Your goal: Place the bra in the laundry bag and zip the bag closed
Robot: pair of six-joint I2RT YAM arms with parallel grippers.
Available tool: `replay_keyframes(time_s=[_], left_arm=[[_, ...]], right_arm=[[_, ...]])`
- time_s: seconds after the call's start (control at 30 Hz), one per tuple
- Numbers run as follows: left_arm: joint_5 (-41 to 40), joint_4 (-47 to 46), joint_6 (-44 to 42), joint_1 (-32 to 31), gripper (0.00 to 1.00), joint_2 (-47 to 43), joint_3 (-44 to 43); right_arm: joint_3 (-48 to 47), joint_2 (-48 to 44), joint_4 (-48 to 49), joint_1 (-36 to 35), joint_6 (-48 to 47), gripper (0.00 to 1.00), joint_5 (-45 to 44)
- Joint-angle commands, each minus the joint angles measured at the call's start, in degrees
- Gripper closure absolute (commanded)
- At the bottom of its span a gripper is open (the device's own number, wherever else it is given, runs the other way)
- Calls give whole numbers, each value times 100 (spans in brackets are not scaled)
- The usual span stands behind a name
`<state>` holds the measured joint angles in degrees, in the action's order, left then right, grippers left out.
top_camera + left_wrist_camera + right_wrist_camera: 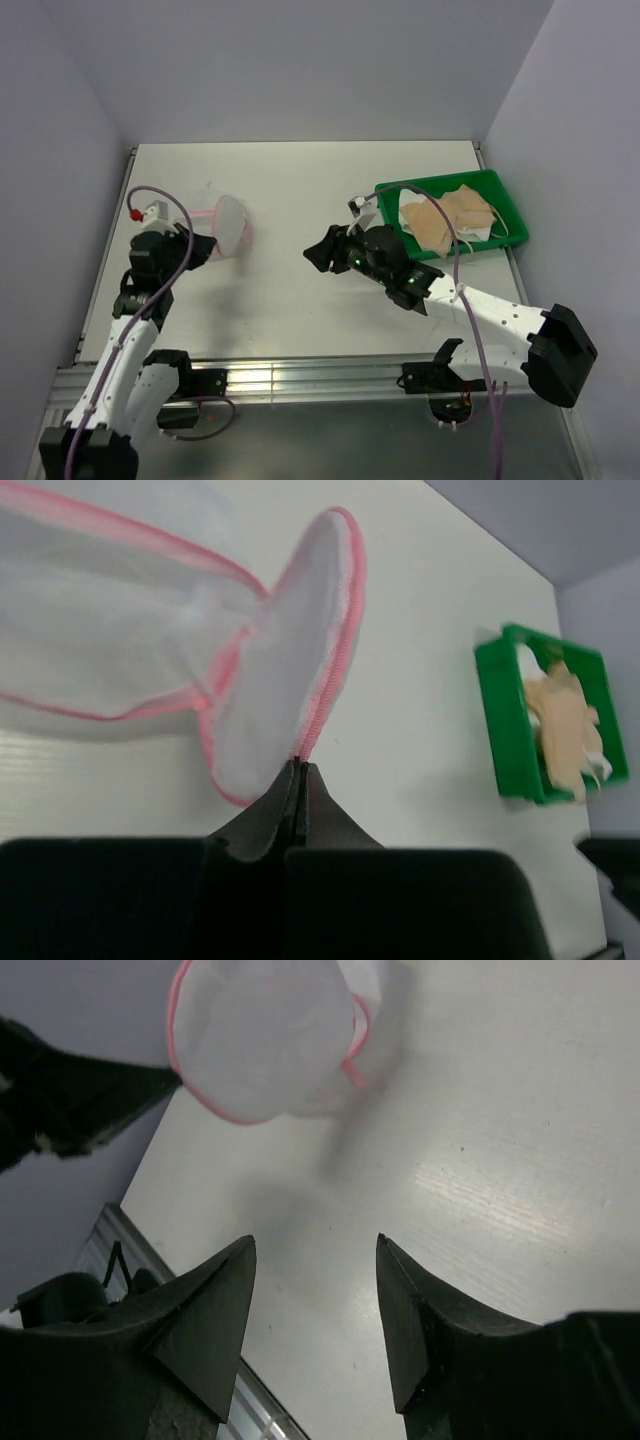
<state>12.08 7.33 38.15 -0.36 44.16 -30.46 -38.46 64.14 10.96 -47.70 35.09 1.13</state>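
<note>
The laundry bag (222, 228) sits at the left of the table (300, 180), its round flap standing on edge and facing the middle. The left gripper (300, 770) has its fingers pinched together on the pink rim. The bra (450, 215) lies crumpled in the green tray (500, 195) at upper right. Between them hangs the right gripper (315, 1260), fingers apart and empty.

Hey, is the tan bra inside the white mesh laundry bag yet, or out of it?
Out. The soft tan-beige bra lies in the green plastic tray, apart from the pink-rimmed white mesh laundry bag.
</note>
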Motion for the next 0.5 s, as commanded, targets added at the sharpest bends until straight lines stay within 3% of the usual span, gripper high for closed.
replay_keyframes(time_s=[0.0,0.17,0.37,0.47], left_arm=[[-1171,-408,184,-1242,100,-636,215],[-2426,-662,131,-2616,100,-822,382],[-3719,-1594,-273,-5066,100,451,111],[-3827,-1945,-352,-5439,100,1382,-127]], right_arm=[[-521,274,416,6,235,40,-489],[-619,503,398,24,419,27,-543],[-277,-128,47,24,490,20,-1315],[101,-602,-111,42,499,20,-1710]])
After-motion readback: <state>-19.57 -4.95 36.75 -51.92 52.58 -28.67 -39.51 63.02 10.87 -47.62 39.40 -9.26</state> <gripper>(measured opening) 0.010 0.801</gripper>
